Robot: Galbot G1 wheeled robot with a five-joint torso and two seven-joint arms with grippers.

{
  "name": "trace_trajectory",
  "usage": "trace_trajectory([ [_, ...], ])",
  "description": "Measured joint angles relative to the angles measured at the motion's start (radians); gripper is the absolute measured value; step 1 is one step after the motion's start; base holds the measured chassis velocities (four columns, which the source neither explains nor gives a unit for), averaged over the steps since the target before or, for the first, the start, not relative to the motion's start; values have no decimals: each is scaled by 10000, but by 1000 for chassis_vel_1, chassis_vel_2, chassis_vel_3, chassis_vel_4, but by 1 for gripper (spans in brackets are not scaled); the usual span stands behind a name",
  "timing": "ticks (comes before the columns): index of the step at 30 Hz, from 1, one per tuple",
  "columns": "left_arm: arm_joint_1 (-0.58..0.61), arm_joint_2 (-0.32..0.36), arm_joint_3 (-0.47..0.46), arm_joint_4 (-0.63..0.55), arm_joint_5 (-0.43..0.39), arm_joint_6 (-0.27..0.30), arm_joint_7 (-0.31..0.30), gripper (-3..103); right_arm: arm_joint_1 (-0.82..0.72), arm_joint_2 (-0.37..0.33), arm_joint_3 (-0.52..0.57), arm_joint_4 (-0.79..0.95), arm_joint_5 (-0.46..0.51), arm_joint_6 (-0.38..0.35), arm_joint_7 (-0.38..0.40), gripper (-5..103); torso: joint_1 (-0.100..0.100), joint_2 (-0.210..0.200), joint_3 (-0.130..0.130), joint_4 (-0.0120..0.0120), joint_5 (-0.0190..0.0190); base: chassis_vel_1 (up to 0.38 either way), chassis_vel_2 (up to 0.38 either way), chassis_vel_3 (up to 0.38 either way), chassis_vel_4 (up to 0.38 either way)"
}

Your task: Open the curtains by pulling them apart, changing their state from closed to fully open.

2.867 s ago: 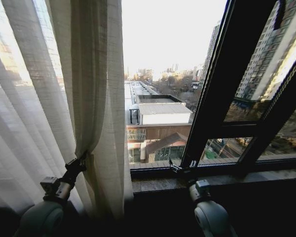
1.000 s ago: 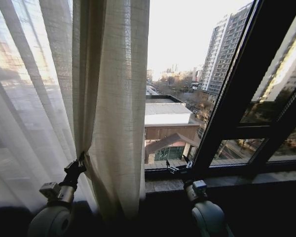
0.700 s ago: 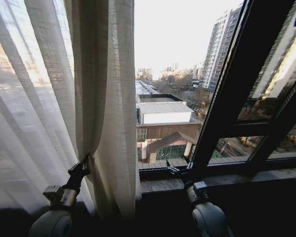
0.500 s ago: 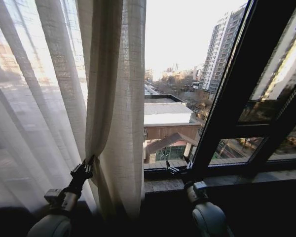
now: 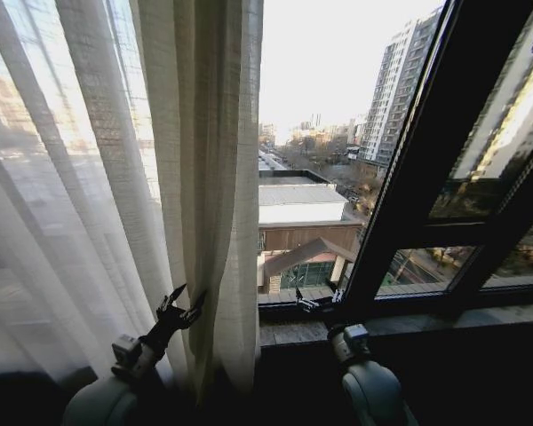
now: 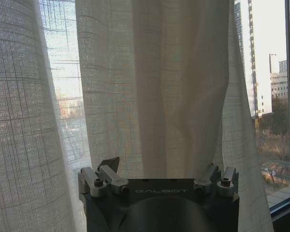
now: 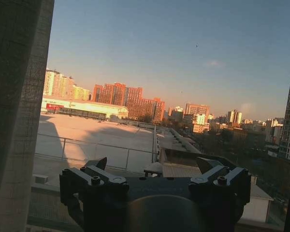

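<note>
1. The curtains: we record sheer off-white pleated fabric hanging over the left part of the window. The inner edge is gathered into a thick bundle of folds near the middle of the head view. To its right the glass is uncovered, showing rooftops and towers.
2. Left gripper: we find it low in the head view, raised at the foot of the gathered folds, jaws spread apart and holding nothing. One fingertip seems to brush the cloth, though we cannot tell for sure. In the left wrist view the same gripper faces the bundled fabric close up, fingers set wide on either side.
3. Right gripper: we note it low in the head view, right of the curtain edge, in front of the dark window frame just above the sill. In the right wrist view the gripper has its jaws released, nothing between them, pointing out at the city, with a strip of curtain along one edge.
</note>
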Motion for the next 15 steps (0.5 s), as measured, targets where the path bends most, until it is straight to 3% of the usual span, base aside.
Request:
trace_trajectory([
  [8,-1302,213,721,769,-538,413,-285,101,74,-16,3,-29,-24,-14,22,100,1,0,0,1,-1,0,0,0,0],
  [13,-1613,-10,868,1127,-677,431,-495,85,111,-39,41,-56,-30,-22,83,100,1,0,1,2,0,0,0,0,0],
  [15,-1618,-33,864,1181,-712,380,-496,75,150,-21,-6,-100,-36,-25,89,100,1,0,0,2,0,0,0,0,0],
])
